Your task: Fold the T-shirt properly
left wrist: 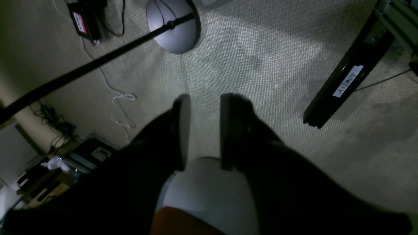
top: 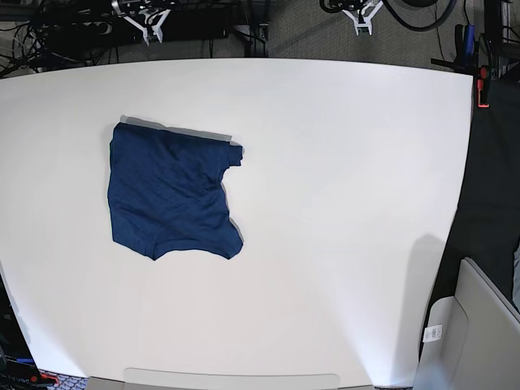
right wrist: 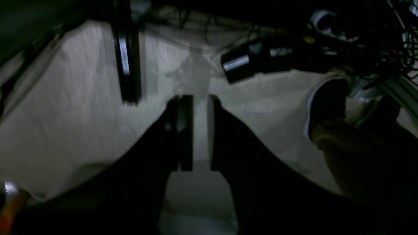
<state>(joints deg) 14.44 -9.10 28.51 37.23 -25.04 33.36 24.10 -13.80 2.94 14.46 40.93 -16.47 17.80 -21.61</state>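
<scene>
On the white counter (top: 341, 203), left of centre, lies the T-shirt (top: 172, 195), only partly folded into an irregular navy shape, not finished. Both hands, the left hand (left wrist: 204, 130) and right hand (right wrist: 200, 132), hang over carpet, slightly parted, holding nothing.

The base view looks straight down on the white table (top: 341, 203); both wrist views face carpeted floor (left wrist: 261, 58).
</scene>
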